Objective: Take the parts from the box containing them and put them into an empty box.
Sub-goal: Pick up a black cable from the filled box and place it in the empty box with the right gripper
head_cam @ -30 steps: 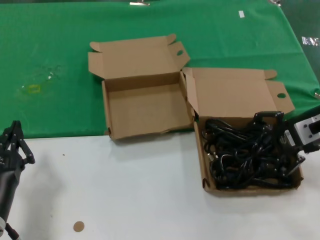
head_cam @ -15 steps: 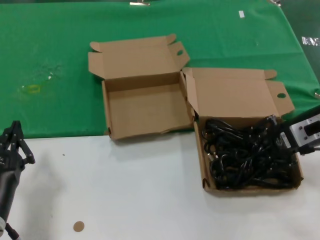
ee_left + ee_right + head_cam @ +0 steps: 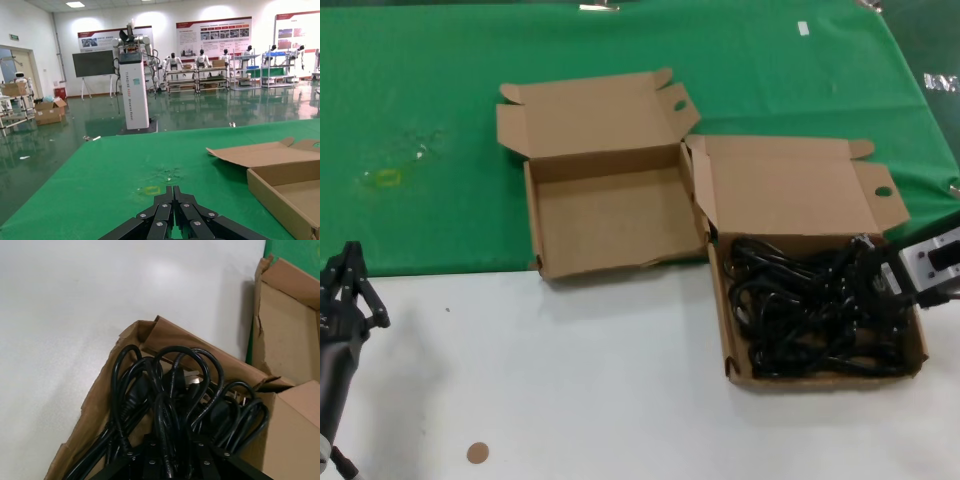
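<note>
The parts, a tangle of black power cables, lie in the right-hand brown box, which has a straight front wall. My right gripper is sunk into the pile at the box's right side. In the right wrist view the cables fill the box, and the right gripper is closing round a cable strand. The empty box, with a warped front wall, stands open to the left and also shows in the right wrist view. My left gripper is parked at the lower left, shut and empty.
The empty box stands on a green cloth covering the far half of the table. The near half is white, with a small brown disc on it. A yellow mark is on the cloth at left.
My right gripper, spread wide over the cables a second ago, has closed in on them and sunk lower into the pile. The left arm has not moved.
</note>
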Robot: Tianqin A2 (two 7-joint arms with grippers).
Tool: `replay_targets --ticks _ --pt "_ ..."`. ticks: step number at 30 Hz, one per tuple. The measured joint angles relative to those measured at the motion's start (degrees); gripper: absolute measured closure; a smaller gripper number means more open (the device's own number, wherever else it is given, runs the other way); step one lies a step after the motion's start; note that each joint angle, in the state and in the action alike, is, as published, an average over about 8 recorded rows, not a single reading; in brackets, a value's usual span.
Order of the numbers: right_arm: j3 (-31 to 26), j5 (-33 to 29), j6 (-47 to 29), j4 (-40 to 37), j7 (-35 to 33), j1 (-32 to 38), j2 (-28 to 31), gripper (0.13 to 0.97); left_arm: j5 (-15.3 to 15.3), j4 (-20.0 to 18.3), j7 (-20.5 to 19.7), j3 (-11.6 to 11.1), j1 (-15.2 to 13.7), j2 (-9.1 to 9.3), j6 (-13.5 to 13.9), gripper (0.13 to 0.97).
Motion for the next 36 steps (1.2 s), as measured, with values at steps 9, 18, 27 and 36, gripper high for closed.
replay_targets --ticks 9,18,27,36 --pt "0.45 -0.29 -1.11 2.26 4.18 2.50 -0.21 0.863 0.00 0.00 0.02 0.00 0.00 0.00 0.00 0.945" --pt "0.62 -0.27 0.61 4.53 8.11 6.31 -4.89 0.878 -0.01 0.00 0.02 0.00 0.00 0.00 0.00 0.945" --pt "-1.15 -1.16 5.53 2.20 9.43 9.63 -14.30 0.880 -0.01 0.00 0.02 0.00 0.00 0.00 0.00 0.945" --pt "-3.27 -3.02 11.47 -3.08 6.07 12.24 -22.22 0.880 -0.01 0.00 0.02 0.00 0.00 0.00 0.00 0.945"
